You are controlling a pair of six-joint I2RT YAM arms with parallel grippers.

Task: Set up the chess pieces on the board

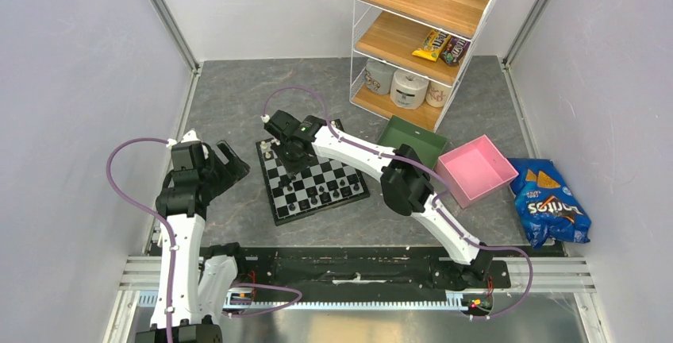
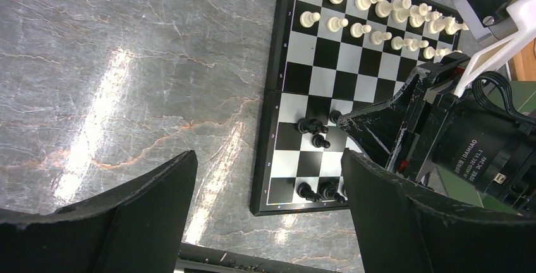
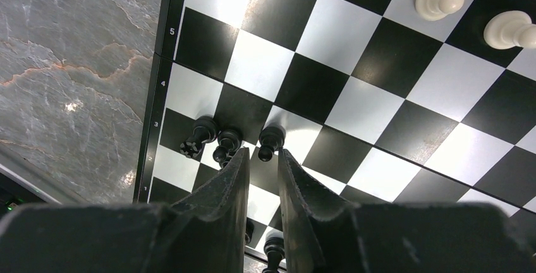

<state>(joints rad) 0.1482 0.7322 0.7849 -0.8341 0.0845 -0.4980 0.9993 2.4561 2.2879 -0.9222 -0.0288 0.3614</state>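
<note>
The chequered board lies on the grey table between the arms. In the left wrist view, cream-white pieces stand in two rows at the board's far end, and a few black pieces are scattered at its near end. My right gripper hangs low over the board's left side. In its wrist view the jaws stand a narrow gap apart and hold nothing. A black pawn stands just beyond the tips, with two more black pieces to its left. My left gripper is wide open and empty beside the board's left edge.
A green tray and a pink tray sit right of the board. A Doritos bag lies at far right. A wire shelf rack with snacks and paper rolls stands at the back. White walls enclose the table.
</note>
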